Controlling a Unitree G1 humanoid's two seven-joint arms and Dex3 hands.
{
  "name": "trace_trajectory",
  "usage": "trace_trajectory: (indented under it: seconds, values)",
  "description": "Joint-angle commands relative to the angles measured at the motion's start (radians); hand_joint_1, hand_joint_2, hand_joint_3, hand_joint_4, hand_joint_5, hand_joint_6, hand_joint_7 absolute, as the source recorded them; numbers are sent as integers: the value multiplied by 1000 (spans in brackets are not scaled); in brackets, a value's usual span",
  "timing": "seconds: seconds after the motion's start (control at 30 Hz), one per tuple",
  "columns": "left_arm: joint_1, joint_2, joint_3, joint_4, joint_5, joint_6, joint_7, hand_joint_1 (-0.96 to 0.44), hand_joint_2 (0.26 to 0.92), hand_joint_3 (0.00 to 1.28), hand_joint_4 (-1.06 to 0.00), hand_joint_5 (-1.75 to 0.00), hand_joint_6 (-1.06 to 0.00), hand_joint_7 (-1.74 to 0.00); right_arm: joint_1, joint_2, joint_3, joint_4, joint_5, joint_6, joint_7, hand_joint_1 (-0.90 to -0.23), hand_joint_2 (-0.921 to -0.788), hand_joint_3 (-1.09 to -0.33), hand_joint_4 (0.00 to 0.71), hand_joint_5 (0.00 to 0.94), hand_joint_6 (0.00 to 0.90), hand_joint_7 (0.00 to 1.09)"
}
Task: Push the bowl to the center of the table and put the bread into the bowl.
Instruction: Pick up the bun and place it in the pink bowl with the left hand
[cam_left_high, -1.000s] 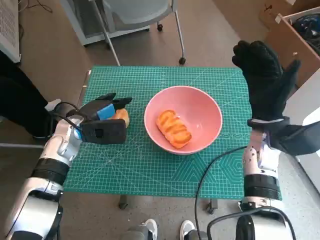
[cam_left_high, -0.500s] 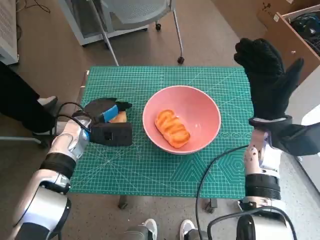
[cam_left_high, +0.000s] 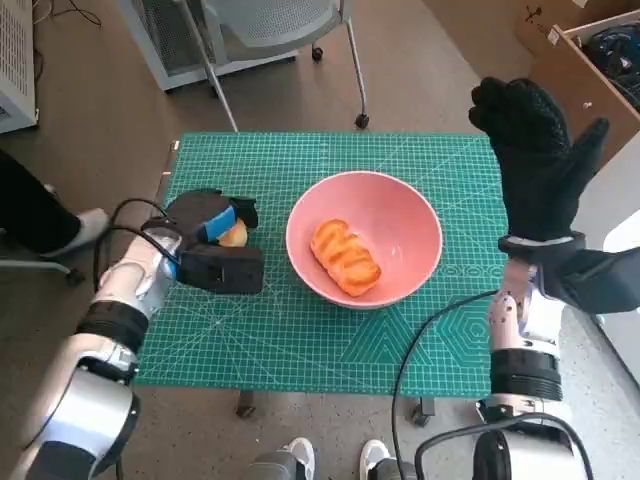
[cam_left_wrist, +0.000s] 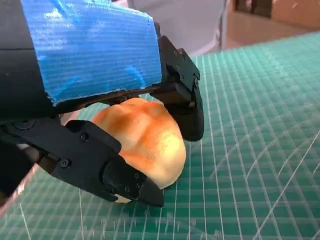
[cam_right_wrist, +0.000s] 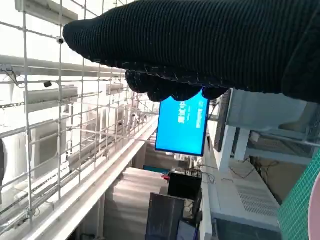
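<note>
The pink plastic bowl (cam_left_high: 364, 240) sits near the middle of the green gridded cutting mat covering the counter (cam_left_high: 300, 340), already holding one glazed orange bread roll (cam_left_high: 346, 257), while a second pale golden bread roll (cam_left_wrist: 142, 140) lies on the mat at centre left of the head frame. The blue-taped black left hand (cam_left_high: 208, 245) has its fingers (cam_left_wrist: 182, 95) wrapped around that roll, which seems to rest on the mat, and the gloved right hand (cam_left_high: 535, 160) is raised at upper right, spread wide and holding nothing. To do this step well, I would firm the hold gently without crushing the soft roll, lift it above the rim, carry it rightward over the bowl and release it beside the first roll.
</note>
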Motion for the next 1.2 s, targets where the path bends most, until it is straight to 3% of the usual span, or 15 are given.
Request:
trace_trajectory:
  seconds: [0.03, 0.33, 0.7, 0.97, 1.2]
  values:
    - [-27, 47, 43, -82, -32, -14, -12, 1, 920, 79, -642, -1194, -650, -1161, 24, 5, 1, 6, 2, 15, 1, -520, -921, -567, 372, 2, 262, 387]
    - [-3, 99, 146, -375, -87, 26, -80, 1, 920, 75, -648, -1193, -652, -1154, 26, 4, 3, 0, 4, 24, 5, -516, -921, -564, 372, 2, 263, 385]
    - [4, 52, 200, -714, -94, 88, -140, 1, 920, 51, -680, -1161, -675, -1125, 26, 8, 5, -4, 2, 28, 3, -523, -921, -559, 370, 0, 268, 381]
    - [-4, -22, 169, -772, -97, 19, -145, 1, 920, 68, -627, -1138, -692, -1183, 26, 9, 8, 2, -5, 18, 2, -527, -921, -556, 371, 1, 262, 372]
    - [-46, -80, 133, -722, -106, -67, -180, 1, 920, 48, -652, -1122, -710, -1151, 32, 10, 11, -11, -3, 18, 2, -525, -921, -556, 372, 1, 264, 370]
